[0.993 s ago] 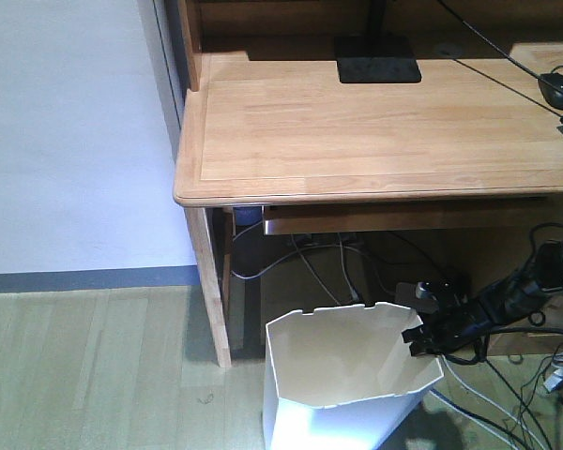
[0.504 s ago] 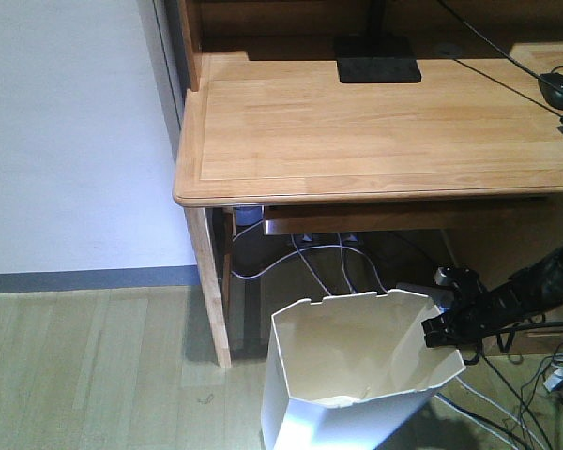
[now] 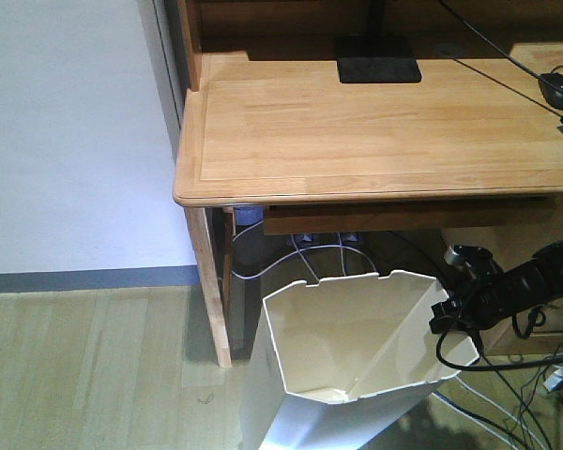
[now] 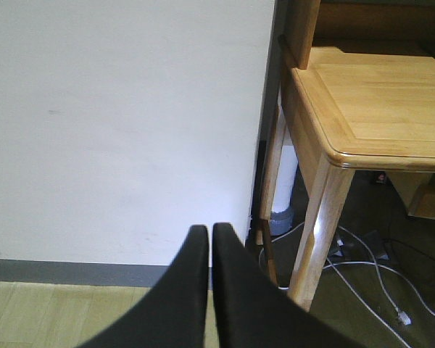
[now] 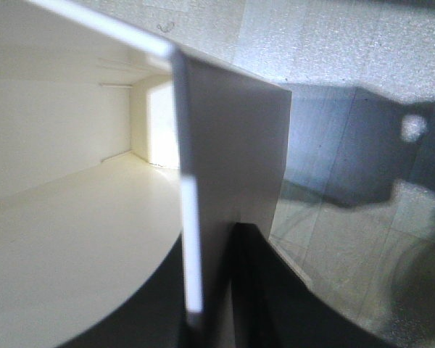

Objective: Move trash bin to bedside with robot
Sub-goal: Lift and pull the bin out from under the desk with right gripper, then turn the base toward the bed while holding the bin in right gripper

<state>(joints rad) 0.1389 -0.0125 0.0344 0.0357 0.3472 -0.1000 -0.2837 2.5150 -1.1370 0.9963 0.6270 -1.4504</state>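
Bin (image 3: 357, 366) just below desk (image 3: 357, 131) front edge, at its 6 o'clock, tilted, mouth up; right fingers (image 3: 448, 314) pinching rim wall at bin's 3 o'clock, one inside, one outside; left fingers (image 4: 194, 290) pressed together, empty, well apart; bed not in view; probably a right-arm pull, thin rim liable to flex.
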